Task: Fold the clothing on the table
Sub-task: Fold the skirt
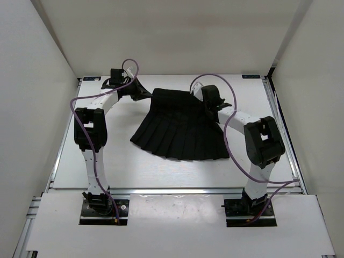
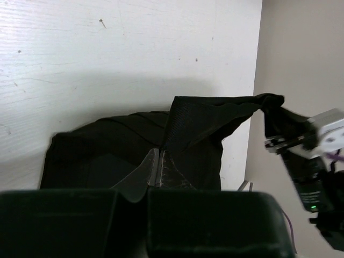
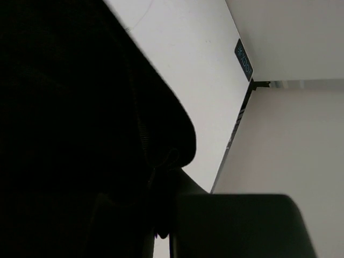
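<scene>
L claw [image 1: 146, 94]: clenched on clothing [image 1: 180, 129], waistband's left corner, upper centre of your top view | R claw [image 1: 206, 98]: grasping waistband's right corner, fabric there raised off table [image 1: 134, 166] | clothing: pleats fanned mid-frame, hem toward bottom, btwn your two arms
</scene>
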You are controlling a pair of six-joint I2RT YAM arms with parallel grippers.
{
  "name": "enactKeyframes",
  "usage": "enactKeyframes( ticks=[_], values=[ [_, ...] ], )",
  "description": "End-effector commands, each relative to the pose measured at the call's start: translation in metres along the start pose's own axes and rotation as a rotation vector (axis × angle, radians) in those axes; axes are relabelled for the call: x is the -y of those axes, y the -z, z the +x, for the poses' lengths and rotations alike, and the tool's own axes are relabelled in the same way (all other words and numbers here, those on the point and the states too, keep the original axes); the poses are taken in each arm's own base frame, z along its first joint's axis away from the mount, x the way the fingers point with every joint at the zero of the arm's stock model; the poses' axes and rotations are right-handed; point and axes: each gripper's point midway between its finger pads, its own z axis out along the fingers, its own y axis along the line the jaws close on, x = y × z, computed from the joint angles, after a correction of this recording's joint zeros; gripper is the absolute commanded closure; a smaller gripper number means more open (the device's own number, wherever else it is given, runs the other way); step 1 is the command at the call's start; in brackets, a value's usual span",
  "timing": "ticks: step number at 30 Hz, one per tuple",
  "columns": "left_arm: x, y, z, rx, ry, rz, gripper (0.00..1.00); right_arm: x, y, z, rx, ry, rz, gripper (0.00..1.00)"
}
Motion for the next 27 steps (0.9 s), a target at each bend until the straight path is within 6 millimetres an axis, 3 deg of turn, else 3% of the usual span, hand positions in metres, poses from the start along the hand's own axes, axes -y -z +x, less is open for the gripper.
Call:
enactKeyframes(
  ticks=[1, 3, 6, 10, 12, 19, 25, 27],
  values=[
    [-0.012, 0.04, -0.047, 0.158, -0.032, -0.066, 1.0, 0.035, 0.007, 0.029, -0.132, 0.13, 0.184, 1.0],
    [-0.013, 0.042, -0.05, 0.17, -0.034, -0.071, 1.0, 0.028, 0.004, 0.024, -0.119, 0.128, 0.172, 1.0],
    [-0.014, 0.044, -0.055, 0.174, -0.026, -0.068, 1.0, 0.039, 0.005, 0.015, -0.114, 0.103, 0.199, 1.0],
    [-0.005, 0.051, -0.058, 0.18, -0.033, -0.047, 1.0, 0.023, 0.01, -0.002, -0.074, -0.093, -0.038, 1.0],
    [0.003, 0.053, -0.059, 0.183, -0.038, -0.028, 1.0, 0.028, 0.021, -0.018, -0.019, -0.248, -0.146, 1.0],
    [0.014, 0.062, -0.064, 0.203, -0.063, -0.029, 1.0, 0.025, 0.033, -0.019, 0.015, -0.451, -0.409, 1.0],
    [0.009, 0.062, -0.062, 0.203, -0.053, -0.037, 1.0, 0.007, 0.034, -0.012, -0.024, -0.542, -0.584, 1.0],
    [0.012, 0.062, -0.059, 0.197, -0.057, -0.027, 1.0, 0.011, 0.042, -0.026, 0.029, -0.534, -0.593, 1.0]
  ],
)
